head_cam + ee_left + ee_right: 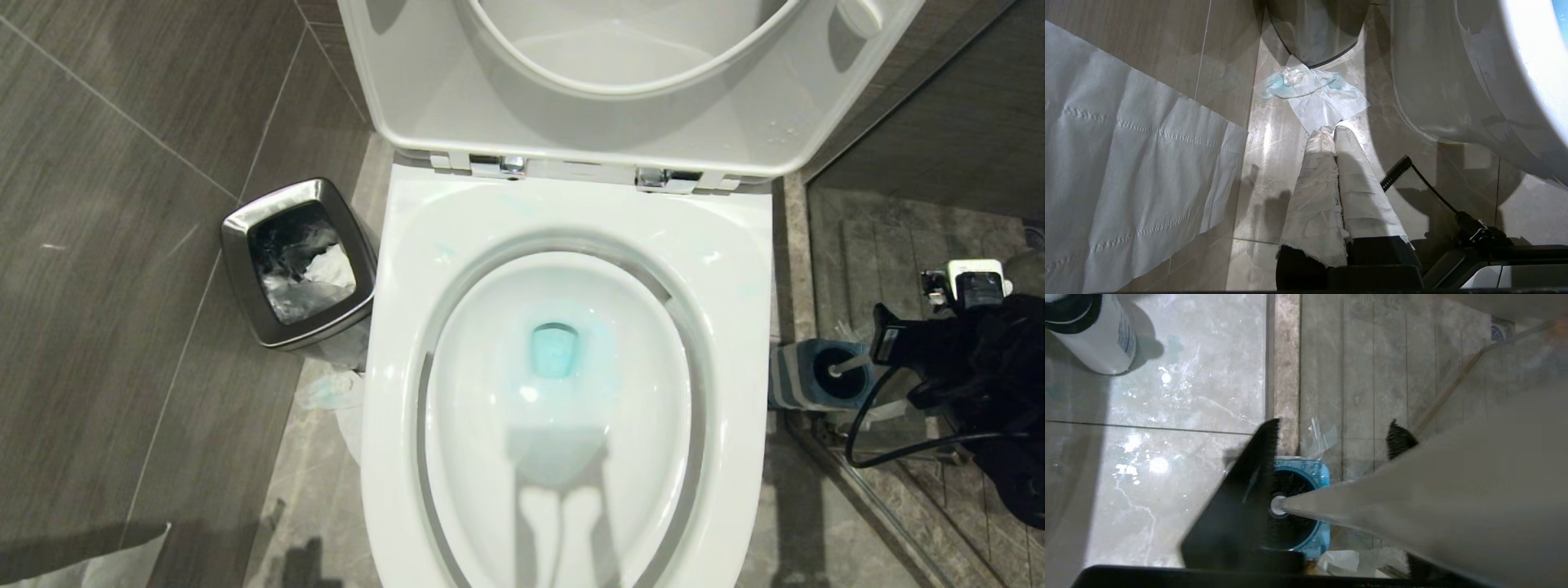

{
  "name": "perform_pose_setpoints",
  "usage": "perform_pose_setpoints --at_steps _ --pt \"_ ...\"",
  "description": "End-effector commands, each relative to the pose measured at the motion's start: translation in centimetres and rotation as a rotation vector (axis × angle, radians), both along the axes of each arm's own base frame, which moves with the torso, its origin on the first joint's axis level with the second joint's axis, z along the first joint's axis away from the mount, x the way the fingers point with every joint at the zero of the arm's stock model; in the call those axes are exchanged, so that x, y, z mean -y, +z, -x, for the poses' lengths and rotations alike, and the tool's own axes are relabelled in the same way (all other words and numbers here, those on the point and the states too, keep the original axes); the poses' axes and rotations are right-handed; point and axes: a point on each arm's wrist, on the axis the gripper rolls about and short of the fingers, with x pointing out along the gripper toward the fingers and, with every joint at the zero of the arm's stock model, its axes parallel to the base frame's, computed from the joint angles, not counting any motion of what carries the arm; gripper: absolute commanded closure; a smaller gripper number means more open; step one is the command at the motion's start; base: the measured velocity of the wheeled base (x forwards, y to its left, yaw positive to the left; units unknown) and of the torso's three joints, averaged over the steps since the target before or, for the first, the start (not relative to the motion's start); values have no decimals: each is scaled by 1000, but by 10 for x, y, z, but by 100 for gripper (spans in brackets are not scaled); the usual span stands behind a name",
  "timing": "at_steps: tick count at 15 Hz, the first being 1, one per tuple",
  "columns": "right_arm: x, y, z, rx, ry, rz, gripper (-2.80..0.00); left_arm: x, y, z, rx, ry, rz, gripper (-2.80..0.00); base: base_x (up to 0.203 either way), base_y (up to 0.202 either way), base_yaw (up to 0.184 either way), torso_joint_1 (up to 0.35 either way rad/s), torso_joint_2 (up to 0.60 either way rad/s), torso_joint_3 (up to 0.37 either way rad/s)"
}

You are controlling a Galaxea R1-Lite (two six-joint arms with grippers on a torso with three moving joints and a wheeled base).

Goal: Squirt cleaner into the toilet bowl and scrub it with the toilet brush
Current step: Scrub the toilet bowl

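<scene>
— Toilet bowl (563,392) status?
— Seat up, blue cleaner pooled in its basin. Toilet brush (849,364) stands in its holder (804,374) just right of the bowl.
— Grippers?
— Right gripper (1331,457) straddles the brush handle, jaws half-spread, grip unconfirmed. Left gripper (1329,132) pinched closed, left of the bowl.

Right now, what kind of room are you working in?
A tiled bathroom, most likely: the toilet bowl with its lid up, a steel waste bin on its left, and the toilet brush in its holder on its right.

The toilet bowl (563,384) stands open — blue cleaner pooled inside — the toilet brush (849,365) upright in its holder beside it.
</scene>
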Motion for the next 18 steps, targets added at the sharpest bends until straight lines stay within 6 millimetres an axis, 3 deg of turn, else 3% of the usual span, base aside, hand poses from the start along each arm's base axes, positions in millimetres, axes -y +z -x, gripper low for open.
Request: perform_pose_setpoints --at_steps 1,9,18 --pt "-1 -1 2 3 2 1 0 0 0 0 0 0 -1 0 0 0 0 0 0 0" --pt "-3 6 19 32 63 -20 0 0 0 0 1 0 0 0 0 0 0 0 0 0" --pt "-4 29 33 110 71 -9 0 0 0 0 0 0 1 0 0 0 0 0 0 0"
